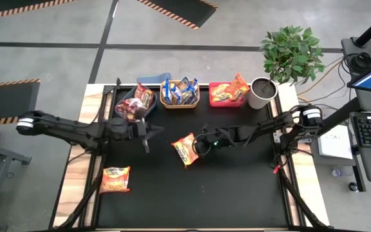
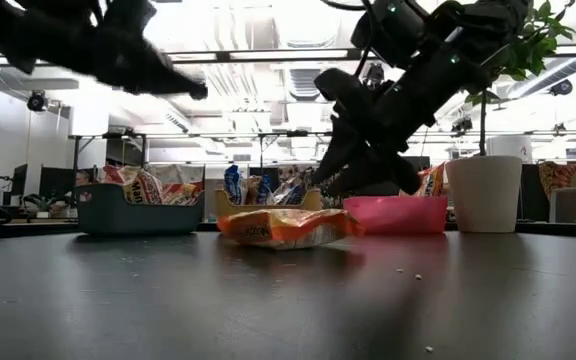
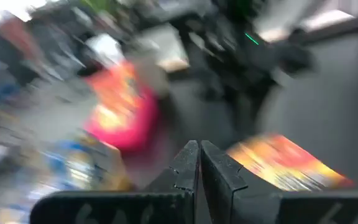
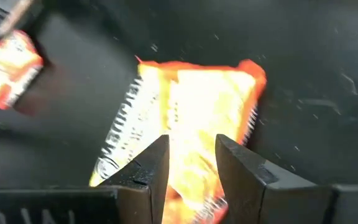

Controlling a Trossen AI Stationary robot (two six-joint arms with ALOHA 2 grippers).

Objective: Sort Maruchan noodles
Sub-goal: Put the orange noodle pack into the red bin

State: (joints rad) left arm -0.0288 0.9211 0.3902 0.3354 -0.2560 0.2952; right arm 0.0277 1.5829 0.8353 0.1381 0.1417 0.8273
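Two Maruchan noodles packets remain loose on the counter point(image 1: 237, 187): one mid-counter point(image 1: 185, 149), one near the front left corner point(image 1: 115, 178). The rest already sit in the blue bin point(image 1: 122, 109), yellow bin point(image 1: 180, 102) and red bin point(image 1: 219, 102) (sorting mostly done, I judge). The right end effector point(image 1: 196, 147) straddles the middle packet, fingers part-open and not yet gripping; the left end effector point(image 1: 145, 133) hovers pinched together, empty.

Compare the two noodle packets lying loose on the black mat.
The centre packet lies tilted, with the right end effector at its edge; the near-left packet lies squarer to the mat's edges, with nothing near it. The centre packet sits mid-mat; the near-left packet sits at the mat's left edge. Both are orange-fronted and still outside the bins.
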